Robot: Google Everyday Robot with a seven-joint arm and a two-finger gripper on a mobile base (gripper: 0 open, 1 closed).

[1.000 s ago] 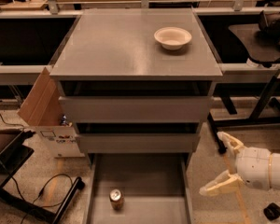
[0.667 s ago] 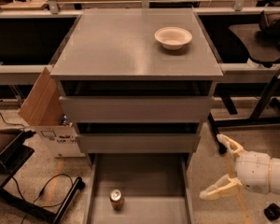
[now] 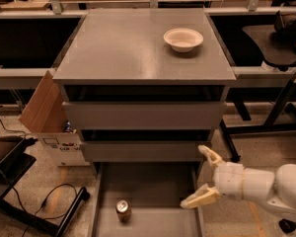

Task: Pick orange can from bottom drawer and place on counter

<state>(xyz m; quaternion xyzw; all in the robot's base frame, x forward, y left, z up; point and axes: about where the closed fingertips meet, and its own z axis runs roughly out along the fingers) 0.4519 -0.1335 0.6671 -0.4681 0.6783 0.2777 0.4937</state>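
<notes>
The orange can [image 3: 123, 211] stands upright on the floor of the open bottom drawer [image 3: 153, 181], left of its middle, silver top showing. My gripper [image 3: 198, 176] is at the drawer's right edge, to the right of the can and apart from it. Its two cream fingers [image 3: 209, 155] are spread wide and hold nothing. The counter [image 3: 133, 48] is the grey cabinet top above the two shut upper drawers.
A white bowl [image 3: 183, 38] sits at the counter's back right. An open cardboard box [image 3: 52, 125] stands left of the cabinet, with a black stand and cables [image 3: 44, 206] on the floor. A black table frame [image 3: 276, 107] is on the right.
My gripper has moved left, from beside the cabinet to the right edge of the bottom drawer. The can has not moved.
</notes>
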